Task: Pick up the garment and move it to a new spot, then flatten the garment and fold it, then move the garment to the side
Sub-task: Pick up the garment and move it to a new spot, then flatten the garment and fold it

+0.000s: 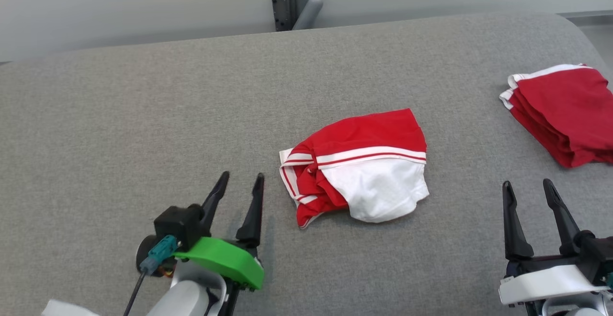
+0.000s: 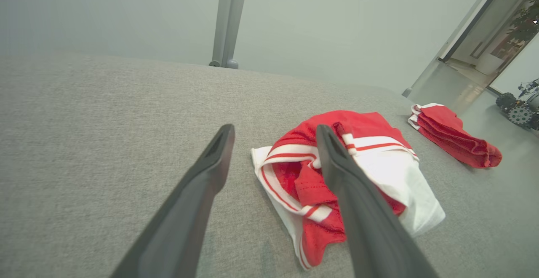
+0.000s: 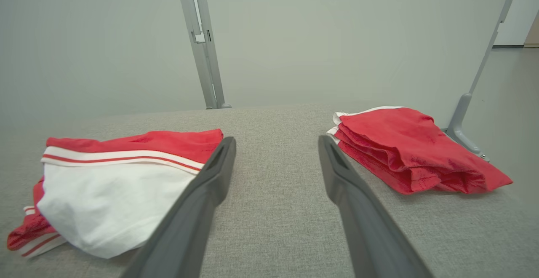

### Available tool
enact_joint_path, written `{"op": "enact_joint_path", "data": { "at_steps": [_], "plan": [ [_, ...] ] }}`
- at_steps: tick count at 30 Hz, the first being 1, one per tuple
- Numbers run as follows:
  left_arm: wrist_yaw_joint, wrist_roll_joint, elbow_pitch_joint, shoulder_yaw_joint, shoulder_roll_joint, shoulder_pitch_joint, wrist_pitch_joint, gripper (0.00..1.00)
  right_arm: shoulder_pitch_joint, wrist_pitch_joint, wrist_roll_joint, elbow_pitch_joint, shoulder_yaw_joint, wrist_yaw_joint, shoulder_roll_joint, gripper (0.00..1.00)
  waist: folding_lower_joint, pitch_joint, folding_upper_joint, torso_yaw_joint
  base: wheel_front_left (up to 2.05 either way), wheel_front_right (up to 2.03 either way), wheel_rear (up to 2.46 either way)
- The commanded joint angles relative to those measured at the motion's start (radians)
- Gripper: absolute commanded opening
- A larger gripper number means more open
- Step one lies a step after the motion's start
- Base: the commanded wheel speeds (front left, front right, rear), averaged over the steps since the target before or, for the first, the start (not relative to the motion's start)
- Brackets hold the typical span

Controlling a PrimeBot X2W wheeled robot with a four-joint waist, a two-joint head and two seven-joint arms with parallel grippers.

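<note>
The crumpled red-and-white fabric garment (image 1: 357, 165) lies at the middle of the grey cloth surface (image 1: 143, 115), just right of the released, empty left jaws; the right jaws, equally released, stand farther off.

The garment (image 1: 357, 167) is bright red with a plain white panel. A white band carrying a thin red stripe runs where red meets white, and its bunched edge shows more white trim lined with red. The second garment (image 1: 560, 110) is solid red with a white border. The counter (image 1: 143, 115) is an even mid-grey weave. The left gripper (image 1: 242, 176) has black fingers (image 1: 252, 210), a black block (image 1: 179, 222), a vivid green cover (image 1: 220, 258) and a teal plug (image 1: 160, 253). The right gripper (image 1: 527, 183) has black fingers (image 1: 513, 225) above a white housing (image 1: 546, 285). The wall (image 1: 119, 5) is pale grey-green and the post (image 1: 287, 0) is darker grey.
</note>
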Motion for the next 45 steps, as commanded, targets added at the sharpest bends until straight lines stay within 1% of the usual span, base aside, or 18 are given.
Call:
{"op": "enact_joint_path", "data": {
  "at_steps": [1,3,5,9,13,17,18,24,28,35,39,43,45],
  "plan": [
    [0.011,0.023,-0.02,0.023,0.018,0.046,-0.007,1.0,0.023,-0.003,-0.004,-0.006,-0.011,-0.001,-0.006,1.0,0.0,-0.055,0.0,0.059,0.0,0.0,0.0],
    [0.014,0.058,-0.048,0.053,0.031,0.094,-0.009,1.0,0.046,-0.003,-0.007,-0.006,-0.024,-0.001,-0.018,1.0,0.0,-0.072,0.0,0.079,0.0,0.0,0.0],
    [0.013,0.092,-0.074,0.102,0.03,0.147,-0.009,1.0,0.06,-0.003,-0.009,-0.004,-0.033,-0.001,-0.026,1.0,0.0,-0.086,0.0,0.096,0.0,0.0,0.0],
    [-0.013,0.166,-0.102,0.194,0.02,0.244,-0.008,1.0,0.09,-0.003,-0.012,0.006,-0.056,-0.001,-0.028,1.0,0.0,-0.111,0.0,0.126,0.0,0.0,0.0],
    [-0.067,0.238,-0.089,0.28,-0.002,0.318,-0.007,1.0,0.107,-0.003,-0.023,0.024,-0.065,-0.001,-0.025,1.0,0.0,-0.125,0.0,0.145,0.0,0.0,0.0],
    [-0.13,0.295,-0.069,0.349,-0.039,0.352,-0.007,1.0,0.112,-0.003,-0.026,0.053,-0.072,-0.001,-0.022,1.0,0.0,-0.128,0.0,0.156,0.0,0.0,0.0],
    [-0.13,0.295,-0.069,0.349,-0.039,0.352,-0.007,1.0,0.112,-0.003,-0.026,0.053,-0.072,-0.001,-0.022,1.0,0.0,-0.128,0.0,0.156,0.0,0.0,0.0],
    [-0.194,0.367,-0.05,0.436,-0.103,0.369,-0.008,1.0,0.111,-0.003,-0.021,0.074,-0.075,-0.001,-0.015,1.0,0.0,-0.128,0.0,0.161,0.0,0.0,0.0],
    [-0.231,0.4,-0.041,0.468,-0.129,0.366,-0.008,1.0,0.105,-0.003,-0.023,0.078,-0.068,-0.001,-0.01,1.0,0.0,-0.123,0.0,0.156,0.0,0.0,0.0],
    [-0.262,0.442,-0.037,0.501,-0.156,0.347,-0.008,1.0,0.087,-0.003,-0.019,0.079,-0.054,-0.001,-0.006,1.0,0.0,-0.109,0.0,0.133,0.0,0.0,0.0],
    [-0.274,0.44,-0.047,0.48,-0.171,0.312,-0.008,1.0,0.073,-0.003,-0.015,0.076,-0.05,-0.001,-0.006,1.0,0.0,-0.095,0.0,0.109,0.0,0.0,0.0],
    [-0.286,0.386,-0.003,0.413,-0.177,0.25,0.011,1.0,0.057,-0.003,-0.013,0.074,-0.038,-0.001,-0.006,1.0,0.0,-0.082,0.0,0.073,0.0,0.0,0.0],
    [-0.288,0.286,0.029,0.362,-0.181,0.177,0.076,1.0,0.049,-0.003,-0.012,0.072,-0.025,-0.001,-0.003,1.0,0.0,-0.071,0.0,0.044,0.0,0.0,0.0]
  ]
}}
